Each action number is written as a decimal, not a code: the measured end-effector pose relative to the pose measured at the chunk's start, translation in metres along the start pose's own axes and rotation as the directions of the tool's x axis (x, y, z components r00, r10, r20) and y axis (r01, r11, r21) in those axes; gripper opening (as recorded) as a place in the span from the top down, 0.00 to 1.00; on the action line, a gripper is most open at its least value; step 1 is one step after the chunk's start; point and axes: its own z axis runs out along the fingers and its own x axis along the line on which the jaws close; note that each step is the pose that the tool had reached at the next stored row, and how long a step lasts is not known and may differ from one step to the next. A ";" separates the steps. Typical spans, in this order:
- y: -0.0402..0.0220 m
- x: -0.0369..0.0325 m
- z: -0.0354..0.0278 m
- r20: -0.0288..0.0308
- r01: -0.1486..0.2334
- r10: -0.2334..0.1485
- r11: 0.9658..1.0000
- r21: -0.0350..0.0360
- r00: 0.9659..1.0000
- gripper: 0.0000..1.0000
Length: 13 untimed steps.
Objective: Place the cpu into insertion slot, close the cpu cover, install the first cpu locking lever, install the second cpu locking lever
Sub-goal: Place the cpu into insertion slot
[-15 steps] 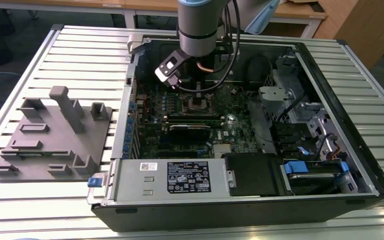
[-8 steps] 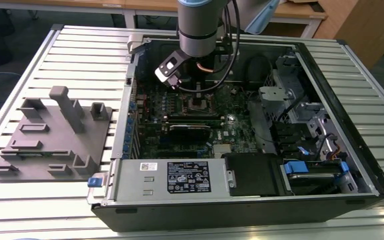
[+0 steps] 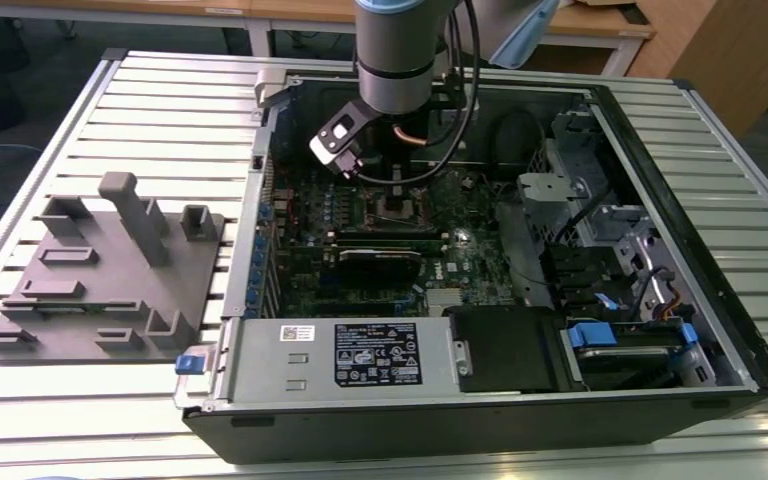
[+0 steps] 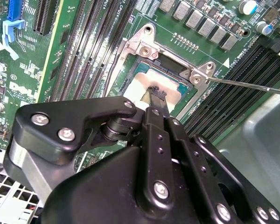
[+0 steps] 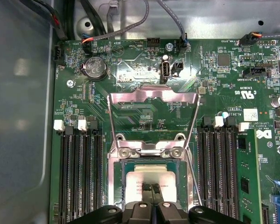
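- The small flat square cpu (image 5: 144, 179) with its dull grey-silver top lies flat inside the black-framed square insertion slot (image 5: 176, 173) on the green motherboard (image 5: 144, 70), seated level as far as I can judge.
- The black pincer (image 5: 152, 187) hangs straight over the chip. Its two thin fingertips are drawn together with barely a seam between them, and I can see nothing clamped in them. They are on or just above the metal top; which of the two I cannot tell.
- What matters here is that the thin brownish-silver cpu cover (image 5: 130, 97), a square frame with a window cut through it, is swung open. It lies past the slot on the side away from the pincer's body, and the board shows through the window.
- Its hinge line runs across the slot's far edge, square to the line of the fingers — so the cover is ahead of the fingertips rather than beside them.
- A thin silver wire lever (image 4: 242, 84) runs out from one hinge corner along the slot's side and is not latched.
- In the exterior view the arm reaches down into the open black computer case (image 3: 491, 425), which lies on the slatted metal surface (image 3: 157, 90).
- I'd say the chip is placed and the cover is not yet closed.
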 end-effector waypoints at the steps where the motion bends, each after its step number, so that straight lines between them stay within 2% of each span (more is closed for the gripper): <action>1: 0.0000 0.0001 -0.0001 0.000 0.000 0.000 1.000 0.000 1.000 0.89; 6: 0.0007 0.0008 -0.0031 -0.003 0.000 0.000 1.000 -0.002 1.000 0.89; 8: 0.0008 0.0005 -0.0064 -0.001 0.000 0.000 1.000 -0.001 1.000 0.89; 13: 0.0015 0.0006 -0.0138 -0.001 0.000 0.000 1.000 -0.001 1.000 0.89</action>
